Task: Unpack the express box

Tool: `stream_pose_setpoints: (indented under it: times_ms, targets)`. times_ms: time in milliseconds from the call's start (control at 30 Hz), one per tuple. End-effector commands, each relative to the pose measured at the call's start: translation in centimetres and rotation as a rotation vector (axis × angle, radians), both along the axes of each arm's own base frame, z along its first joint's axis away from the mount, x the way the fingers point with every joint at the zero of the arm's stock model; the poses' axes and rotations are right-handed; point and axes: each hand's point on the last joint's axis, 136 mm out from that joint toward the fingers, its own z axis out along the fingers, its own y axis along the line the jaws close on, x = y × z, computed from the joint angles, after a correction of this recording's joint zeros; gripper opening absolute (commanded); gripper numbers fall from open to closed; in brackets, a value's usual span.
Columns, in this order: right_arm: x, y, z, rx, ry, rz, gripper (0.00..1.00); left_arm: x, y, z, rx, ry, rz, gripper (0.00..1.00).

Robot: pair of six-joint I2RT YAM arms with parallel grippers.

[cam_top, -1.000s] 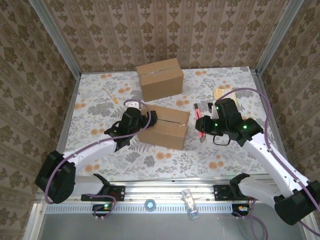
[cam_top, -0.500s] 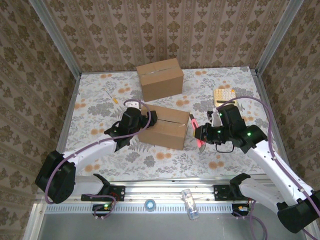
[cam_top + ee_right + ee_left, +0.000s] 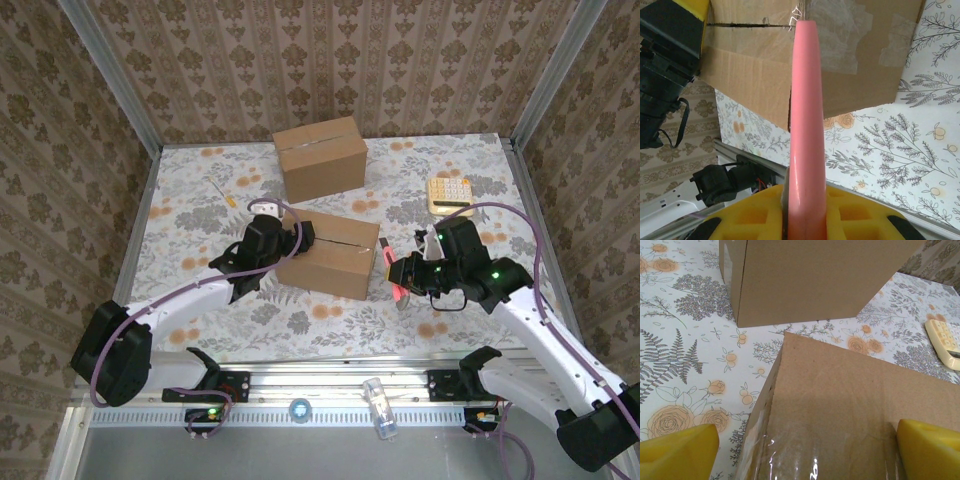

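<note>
1. Counter (image 3: 200,290): floral-patterned cover, walled in by patterned panels, with both arm bases at its 6 o'clock edge.

2. Far box (image 3: 320,158): plain brown carton, closed, at 12 o'clock from the counter's middle. It stands apart from the near box, with a strip of cover between them.

3. Near box (image 3: 328,253): brown carton at the counter's middle, long axis running from 9 to 3 o'clock. Its flaps lie flat. A dark slit runs along the top seam, and clear tape crosses both ends.

4. Left pincer (image 3: 283,243): at the near box's 9 o'clock end, jaws spread wide. In the left wrist view one yellow pad (image 3: 677,452) hangs over the counter beside the box's side. The other pad (image 3: 930,450) sits over the taped top. I cannot tell whether either pad touches the cardboard.

5. Right pincer (image 3: 400,275): at the near box's 3 o'clock end, clamped on the pink cutter.

6. Calculator (image 3: 449,192): cream with pale keys, lying flat at 2 o'clock and well apart from both boxes.

7. Pink cutter (image 3: 807,100): slim handle rising from between the yellow pads. Its tip is just off the box's taped end, by the slit.

8. Yellow stick (image 3: 222,192): thin, at 10 o'clock, lying loose on the cover.
</note>
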Motion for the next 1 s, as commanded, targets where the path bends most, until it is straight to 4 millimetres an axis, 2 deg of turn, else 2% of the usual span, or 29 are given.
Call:
stream_pose_setpoints:
  times_ms: [0, 967]
  targets:
    - [0.0, 0.4, 0.4, 0.041, -0.004, 0.003, 0.0, -3.1, 3.3, -8.4, 0.205, 0.236, 0.023, 0.91]
    - [0.1, 0.5, -0.9, 0.035, 0.023, -0.002, 0.0, -3.1, 3.3, -8.6, 0.204, 0.237, 0.025, 0.92]
